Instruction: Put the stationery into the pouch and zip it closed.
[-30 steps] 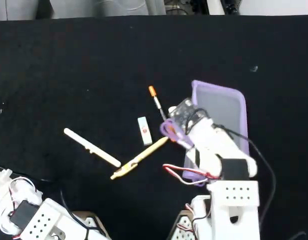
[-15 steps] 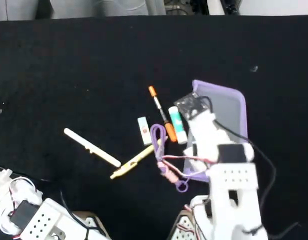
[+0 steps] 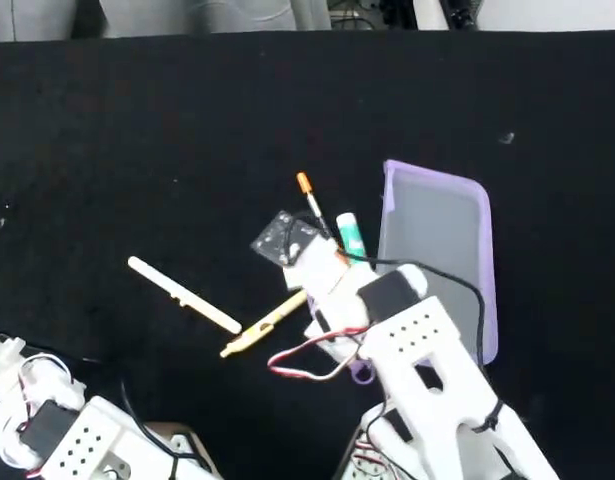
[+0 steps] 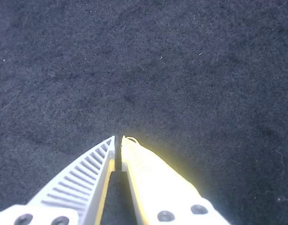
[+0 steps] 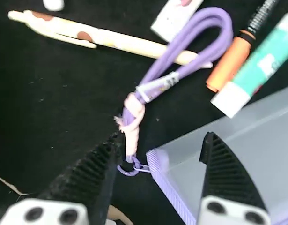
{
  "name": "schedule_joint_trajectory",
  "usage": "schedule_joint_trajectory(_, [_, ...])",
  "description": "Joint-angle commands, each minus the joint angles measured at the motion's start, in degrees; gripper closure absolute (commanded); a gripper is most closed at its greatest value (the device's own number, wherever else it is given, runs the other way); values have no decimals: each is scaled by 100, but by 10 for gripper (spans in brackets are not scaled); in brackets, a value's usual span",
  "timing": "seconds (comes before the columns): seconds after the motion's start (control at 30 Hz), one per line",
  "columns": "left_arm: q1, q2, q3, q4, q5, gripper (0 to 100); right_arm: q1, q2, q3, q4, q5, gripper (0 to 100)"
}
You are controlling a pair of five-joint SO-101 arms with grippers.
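Purple-edged translucent soft pouch [image 3: 437, 250] lies flat on black cloth [image 3: 137, 130] near a yellow pen [image 3: 272, 320]; left gripper [image 4: 118, 140] pinched together, empty; right gripper [image 5: 160, 140] spread astride the pouch corner and purple cord pull [image 5: 181, 51], judged light, floppy, best gripped by that cord.

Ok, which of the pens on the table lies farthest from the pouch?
The plain white pen, lying alone beyond the yellow pen; that one and the orange-tipped pen both sit closer to the purple pouch.
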Motion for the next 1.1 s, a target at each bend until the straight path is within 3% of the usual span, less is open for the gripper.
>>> schedule_joint_trajectory(0.0, [-13, -26, 127, -114, -79, 966, -105, 22, 75, -229, -53, 737])
schedule_joint_trajectory(1.07, [-13, -26, 127, -114, -79, 966, -132, 40, 1332, -1319, 9, 737])
